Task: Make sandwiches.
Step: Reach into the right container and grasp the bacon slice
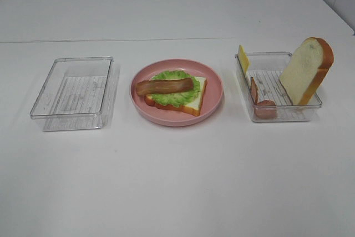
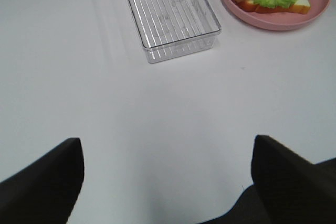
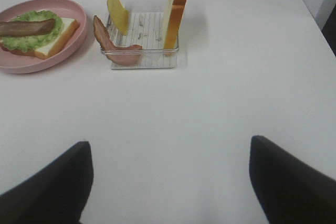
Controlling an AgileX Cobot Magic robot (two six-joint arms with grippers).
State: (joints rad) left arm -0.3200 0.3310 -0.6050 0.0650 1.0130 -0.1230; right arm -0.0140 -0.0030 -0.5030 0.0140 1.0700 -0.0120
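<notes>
Sandwich (image 1: pixel 173 94) on plate (image 1: pixel 216 90), between left tray (image 1: pixel 76 94) and right tray (image 1: pixel 284 114)

Prob. lab: plain white table (image 1: pixel 166 192) w/ toy food (image 1: pixel 175 91).

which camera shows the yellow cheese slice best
The right wrist view: the yellow cheese slice appears large there, its broad face showing, standing up at a corner of the clear tray. The exterior high view shows it only as a small, narrow piece at that tray's corner. The left wrist view does not show it at all.
</notes>
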